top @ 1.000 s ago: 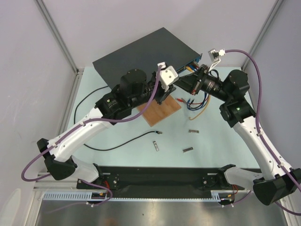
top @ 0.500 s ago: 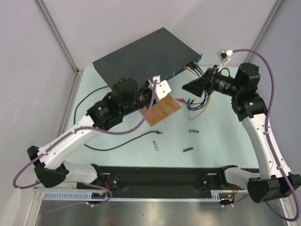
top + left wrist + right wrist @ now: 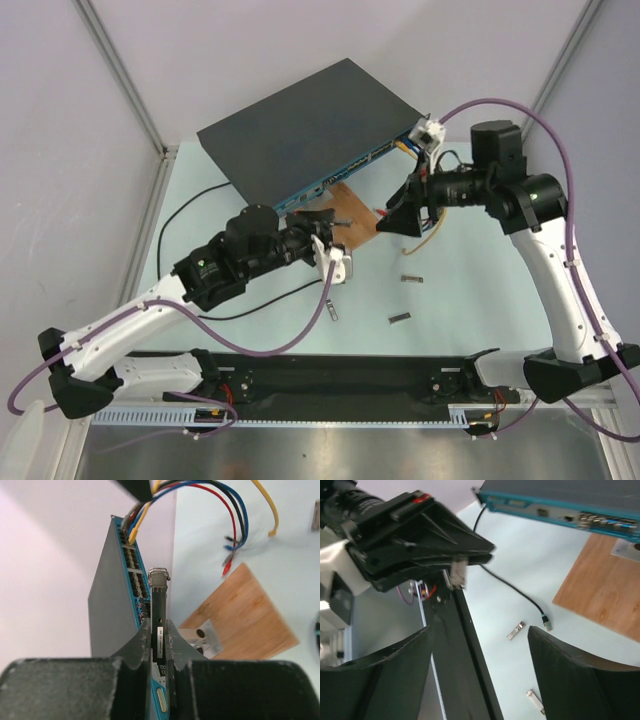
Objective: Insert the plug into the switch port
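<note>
The switch [image 3: 300, 125] is a flat dark-grey box at the back, with its row of ports [image 3: 350, 170] along the narrow blue face [image 3: 134, 565] [image 3: 607, 521]. My left gripper [image 3: 322, 216] [image 3: 158, 630] is shut on a slim black-and-silver metal stick [image 3: 158, 597], which points along that blue face without touching it. The plug [image 3: 547, 624] lies free on the table at the end of its thin black cable [image 3: 512, 587]. In the top view my left wrist hides it. My right gripper [image 3: 395, 222] [image 3: 480, 630] is open and empty, hanging over the table.
A wooden board [image 3: 352, 203] [image 3: 240, 615] with a small metal plate [image 3: 207, 637] lies in front of the switch. Yellow, blue and red cables [image 3: 418, 225] run from the switch's right end. Loose silver sticks [image 3: 411, 278] [image 3: 399, 318] [image 3: 331, 312] lie on the table.
My left arm pulled back to the near left, still holding the stick. My right gripper opened, came away from the switch's right end and swung toward the near side and down.
</note>
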Action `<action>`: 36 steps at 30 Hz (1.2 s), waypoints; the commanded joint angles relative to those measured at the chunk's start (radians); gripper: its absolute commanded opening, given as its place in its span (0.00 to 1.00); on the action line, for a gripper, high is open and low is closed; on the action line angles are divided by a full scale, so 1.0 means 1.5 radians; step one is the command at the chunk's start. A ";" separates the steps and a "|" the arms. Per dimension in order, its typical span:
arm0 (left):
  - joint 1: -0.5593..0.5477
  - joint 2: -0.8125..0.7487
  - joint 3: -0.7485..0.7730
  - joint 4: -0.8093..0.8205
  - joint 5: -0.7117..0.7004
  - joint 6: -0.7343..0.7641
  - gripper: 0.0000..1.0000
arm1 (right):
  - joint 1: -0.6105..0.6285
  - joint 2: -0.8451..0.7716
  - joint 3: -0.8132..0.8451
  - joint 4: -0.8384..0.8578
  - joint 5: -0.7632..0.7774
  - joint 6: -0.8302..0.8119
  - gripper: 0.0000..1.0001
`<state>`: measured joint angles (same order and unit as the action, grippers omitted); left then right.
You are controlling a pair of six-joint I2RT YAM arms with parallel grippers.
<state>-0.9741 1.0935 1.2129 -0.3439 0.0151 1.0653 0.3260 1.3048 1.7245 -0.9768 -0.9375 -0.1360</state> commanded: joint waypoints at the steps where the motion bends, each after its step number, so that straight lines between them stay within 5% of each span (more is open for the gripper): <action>1: -0.032 -0.025 -0.044 0.064 -0.045 0.149 0.00 | 0.059 -0.017 0.004 -0.035 0.058 -0.055 0.78; 15: -0.078 -0.044 -0.108 0.163 -0.107 0.232 0.00 | 0.216 0.010 0.010 -0.042 0.218 -0.140 0.72; 36: -0.092 -0.047 -0.114 0.128 -0.094 0.227 0.00 | 0.239 0.040 0.044 -0.013 0.218 -0.130 0.56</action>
<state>-1.1019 1.0367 1.0332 -0.1478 -0.1291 1.4147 0.6746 1.3647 1.7493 -1.0195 -0.5968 -0.3191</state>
